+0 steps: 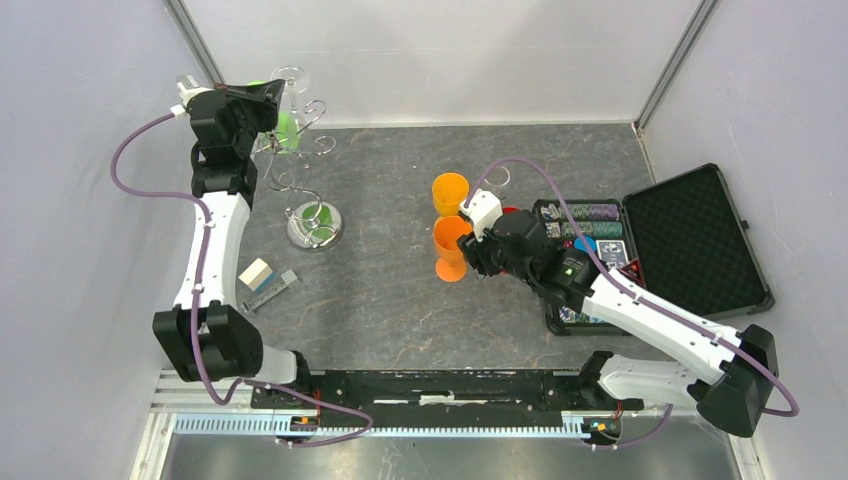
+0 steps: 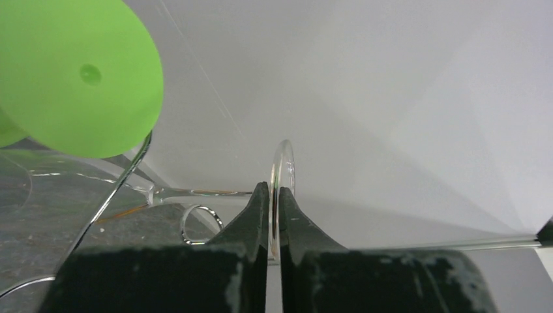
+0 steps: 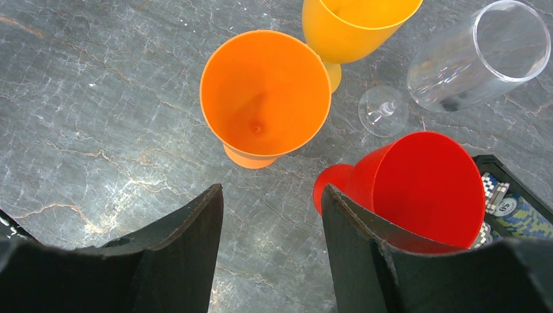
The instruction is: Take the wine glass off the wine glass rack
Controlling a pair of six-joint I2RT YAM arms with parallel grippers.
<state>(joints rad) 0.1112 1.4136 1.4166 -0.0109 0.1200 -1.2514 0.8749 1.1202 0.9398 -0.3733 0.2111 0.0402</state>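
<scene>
The silver wire wine glass rack (image 1: 314, 228) stands at the back left, and one curled hook (image 2: 195, 225) shows in the left wrist view. My left gripper (image 1: 272, 95) (image 2: 274, 189) is raised beside its top, shut on the round foot of a clear wine glass (image 2: 283, 163) (image 1: 288, 72). The glass hangs upside down, its stem running down to the bowl. A green glass (image 1: 288, 130) (image 2: 78, 72) hangs on the rack close by. My right gripper (image 1: 468, 258) (image 3: 270, 189) hovers open over bare table with nothing between its fingers.
Two orange glasses (image 3: 264, 98) (image 3: 355, 26), a red one (image 3: 417, 189) and a clear one stand mid-table. An open black case (image 1: 690, 240) with poker chips sits at the right. A white box (image 1: 256, 272) lies near the left arm.
</scene>
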